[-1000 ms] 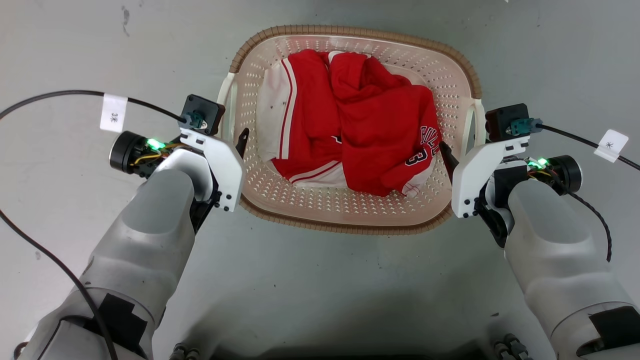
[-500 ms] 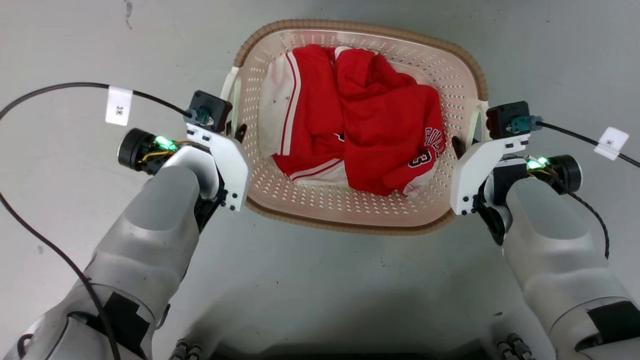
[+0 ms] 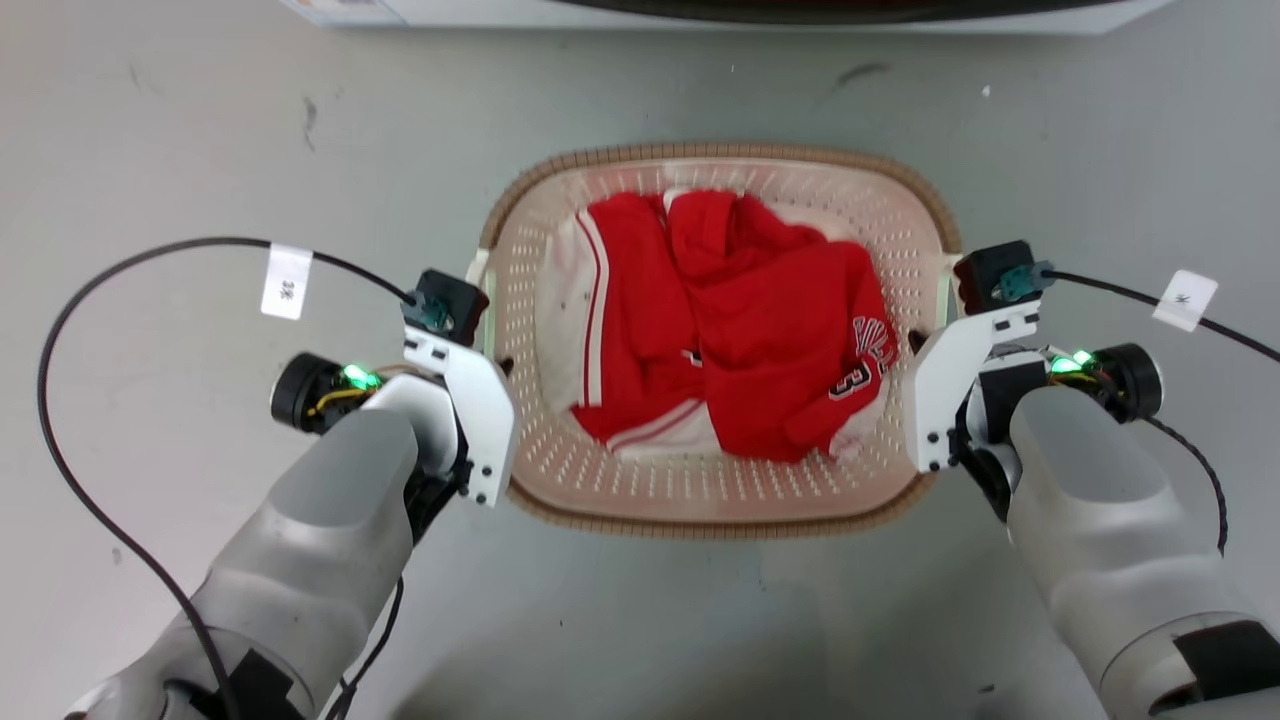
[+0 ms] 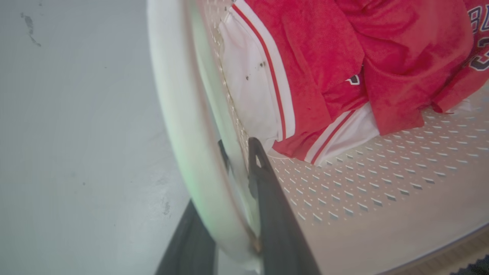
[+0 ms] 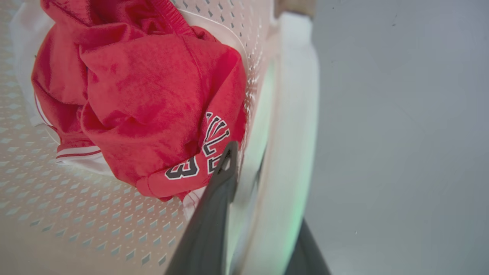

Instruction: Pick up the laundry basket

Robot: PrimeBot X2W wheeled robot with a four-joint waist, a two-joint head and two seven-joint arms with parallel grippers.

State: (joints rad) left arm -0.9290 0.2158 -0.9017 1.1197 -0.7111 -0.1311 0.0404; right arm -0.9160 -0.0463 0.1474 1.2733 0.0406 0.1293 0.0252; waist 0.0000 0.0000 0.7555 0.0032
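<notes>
Floor (image 3: 200, 130): grey, smooth and slightly glossy. It has a dark scuff (image 3: 310, 108) at upper left and a smear (image 3: 860, 72) at upper right. A white appliance (image 3: 700, 12) runs along the top edge of the head view, with a dark band on it.

The laundry basket (image 3: 700, 480) sits dead centre between my two forearms, well clear of the appliance. It has cream perforated walls and a brown woven-look rim. I can't tell from here whether its bottom is touching the floor.

Load inside is red-and-white clothes (image 3: 760, 340), bunched mid-basket, with black lettering and a "3" on the right side.

Left gripper (image 4: 240, 149): clamped on the basket's left side wall. One finger is inside against the perforations. The other is outside, tucked under the white left handle (image 4: 172, 114). In the head view it sits at the left rim (image 3: 497, 362).

Right gripper (image 5: 246, 156): mirror of that, clamped on the right side wall. The inner finger is just beside the numbered red cloth and the outer finger is behind the white right handle (image 5: 294, 114). In the head view it is at the right rim (image 3: 925, 340).

A black cable (image 3: 150, 250) loops out to the left with a white tag (image 3: 287, 282). The right cable (image 3: 1110, 285) also carries a tag (image 3: 1184, 299). Green LEDs are lit on both wrists (image 3: 355, 377) (image 3: 1075, 360).
</notes>
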